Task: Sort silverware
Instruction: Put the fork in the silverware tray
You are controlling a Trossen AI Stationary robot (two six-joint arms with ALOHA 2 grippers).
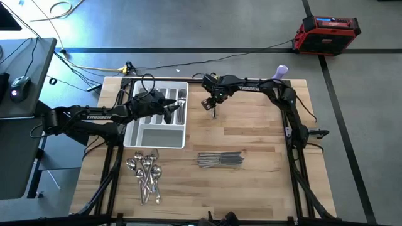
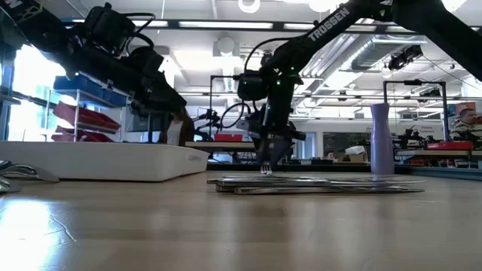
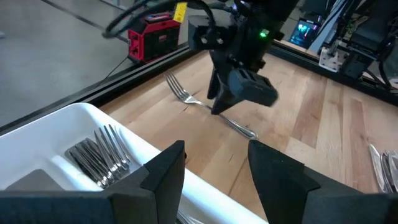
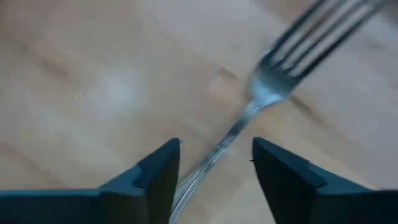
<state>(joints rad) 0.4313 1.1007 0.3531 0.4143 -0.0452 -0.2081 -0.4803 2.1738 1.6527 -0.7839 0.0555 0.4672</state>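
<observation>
We note the right gripper [image 1: 211,107] low over the wooden surface [image 1: 251,135], just beside the white tray's [image 1: 132,133] far corner. A single fork [image 3: 205,107] lies flat on the surface under it. In the right wrist view the fork's handle [image 4: 208,163] runs between the two jaws, which stand apart on either side of it and hold nothing; the tines [image 4: 314,31] point away ahead of the gripper. So the fork's long axis lies along the wrist's line of sight, across the jaws' closing line. We judge that closing here would pinch the handle near its middle.

In the left wrist view the fork lies slantwise, tines toward the surface's far edge, handle toward the open boards.

The left gripper [image 3: 214,171] hangs over the tray with jaws open and empty, above the slot holding sorted forks [image 3: 99,155]. It is farther from the loose fork than the right one.

Elsewhere: a heap of spoons [image 1: 146,176] near the front edge, and a row of knives [image 1: 220,160] lying side by side, well apart from the fork.
</observation>
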